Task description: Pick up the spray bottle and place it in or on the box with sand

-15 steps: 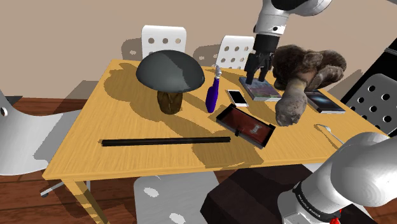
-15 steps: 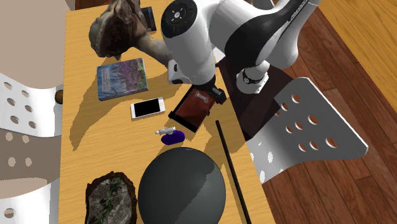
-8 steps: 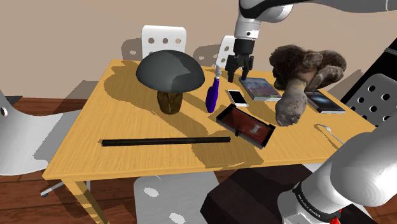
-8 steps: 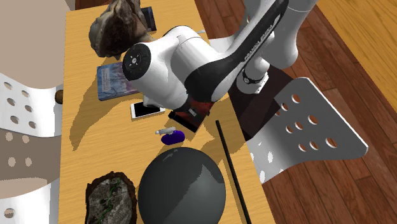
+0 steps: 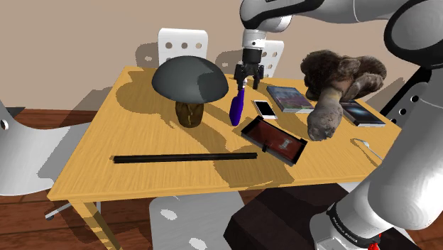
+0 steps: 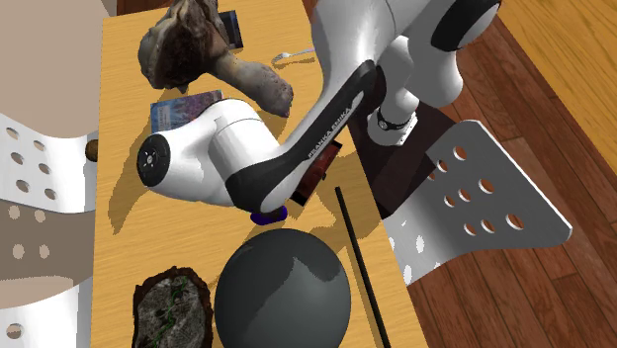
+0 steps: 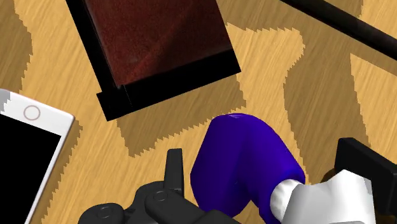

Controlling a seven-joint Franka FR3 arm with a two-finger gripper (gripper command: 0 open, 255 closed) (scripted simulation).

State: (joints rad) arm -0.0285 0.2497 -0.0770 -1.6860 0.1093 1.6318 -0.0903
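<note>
A wooden tabletop (image 5: 142, 135) stands before a beige wall. The hand (image 5: 248, 81) hangs open over the spray bottle (image 5: 236, 108), fingers (image 7: 175, 168) apart on either side of its white nozzle. The blue bottle stands upright, long axis vertical, nozzle up, between a dark mushroom-shaped object (image 5: 189, 82) and a white phone (image 5: 265, 109). The black box (image 5: 273, 139) of red-brown sand lies near, with bare wood between them.

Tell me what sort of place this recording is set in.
Probably a home dining area: a wooden table with white perforated chairs around it, a wood-plank floor and a plain beige wall. A smartphone and a book lie on the table.
</note>
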